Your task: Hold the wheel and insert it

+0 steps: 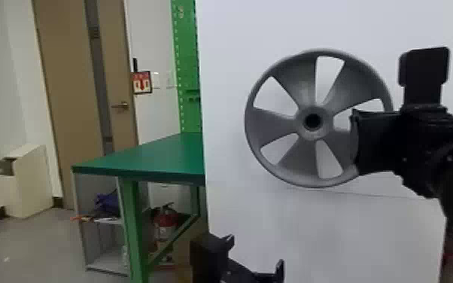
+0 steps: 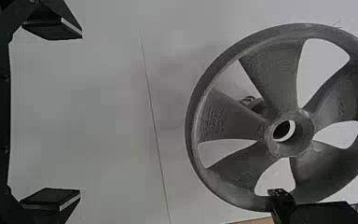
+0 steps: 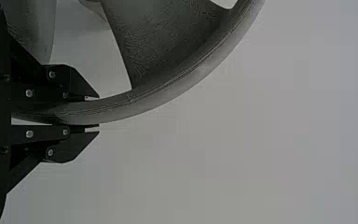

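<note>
Right hand (image 1: 354, 142) has its fingers closed on the rim of the wheel (image 1: 274, 122), gripping it at about 4 o'clock in the head view. The wheel is upright before the white panel (image 1: 237, 210), and a small round part (image 2: 257, 104) shows between its spokes. Left hand (image 1: 256, 256), holding nothing, has its fingers wide apart at 7 o'clock from the wheel.

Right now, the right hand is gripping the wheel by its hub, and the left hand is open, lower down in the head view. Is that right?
The gripping place is wrong: the right wrist view shows the right hand gripping the wheel by its outer rim. The rest holds.
</note>
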